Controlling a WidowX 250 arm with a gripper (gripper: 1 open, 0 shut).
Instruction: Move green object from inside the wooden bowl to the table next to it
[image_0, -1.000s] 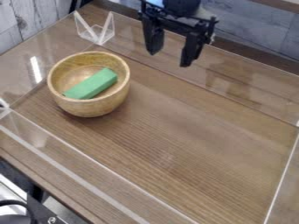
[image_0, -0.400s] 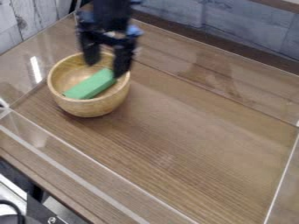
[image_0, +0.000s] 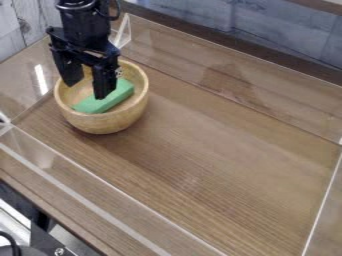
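Up in the upper left of the frame, the end effector (image_0: 84, 79) hangs over the wooden bowl (image_0: 104, 115), pointing straight down with its two dark fingers (image_0: 64, 72) spread wide and nothing between them. Inside the hollow lies the green block (image_0: 107, 98), flat and slanted, its long axis running from lower left to upper right. One finger partly hides the block's middle, so whether a tip already touches it cannot be told.

The step in hand looks like the descent and grasp. To do it well, the fingers should straddle the block across its narrow width, not along its length (the spread looks ample for that, though too small for the long way). That probably means centring the end effector a little further to the right in the frame, over the block's middle, and keeping the fingers clear of the thick rim as they go down. The block sits on a curved floor, so a grip taken near one end could tip it or let it slide; a grip at the middle should hold it level.

Bare worktop (image_0: 214, 150) to the right of the bowl gives plenty of room to set it down.
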